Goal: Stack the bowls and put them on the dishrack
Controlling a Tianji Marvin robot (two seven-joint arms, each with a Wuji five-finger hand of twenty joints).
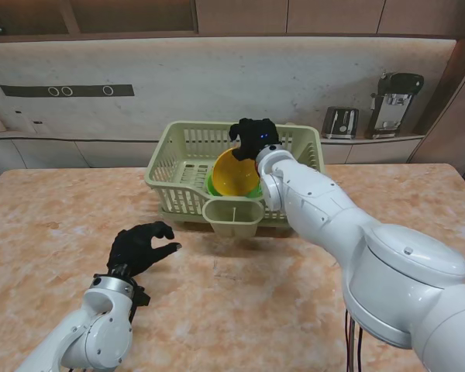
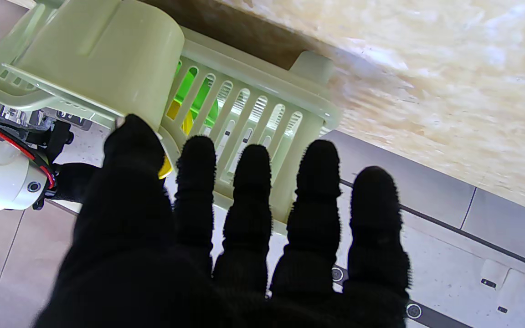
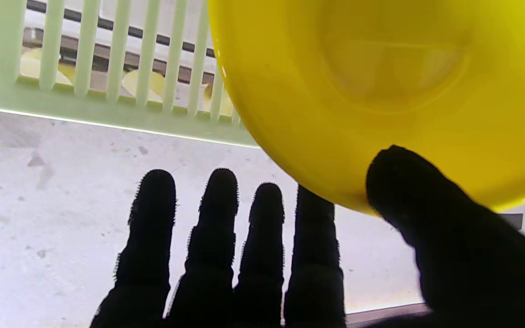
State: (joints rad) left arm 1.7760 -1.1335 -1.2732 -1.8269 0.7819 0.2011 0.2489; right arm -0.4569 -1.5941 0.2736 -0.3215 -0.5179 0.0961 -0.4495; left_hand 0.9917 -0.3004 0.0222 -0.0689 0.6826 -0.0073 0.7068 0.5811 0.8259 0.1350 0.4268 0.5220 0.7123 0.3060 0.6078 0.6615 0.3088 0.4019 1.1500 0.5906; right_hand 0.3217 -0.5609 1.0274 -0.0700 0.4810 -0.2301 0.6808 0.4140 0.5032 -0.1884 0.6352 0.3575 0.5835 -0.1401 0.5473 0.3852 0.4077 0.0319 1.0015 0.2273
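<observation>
A yellow bowl sits nested in a green bowl, the yellow one tilted on edge and the green one flat inside the pale green dishrack. My right hand is over the rack at the bowls' far rim. In the right wrist view my thumb lies on the yellow bowl and one finger passes behind its rim, while the other fingers stay straight. My left hand hovers open over the table, nearer to me than the rack. The left wrist view shows its spread fingers pointing at the dishrack, with green showing through the slats.
A cutlery cup hangs on the rack's near side, facing my left hand. A toaster and a coffee machine stand on the counter behind the marble-patterned table. My right forearm crosses the rack's right corner.
</observation>
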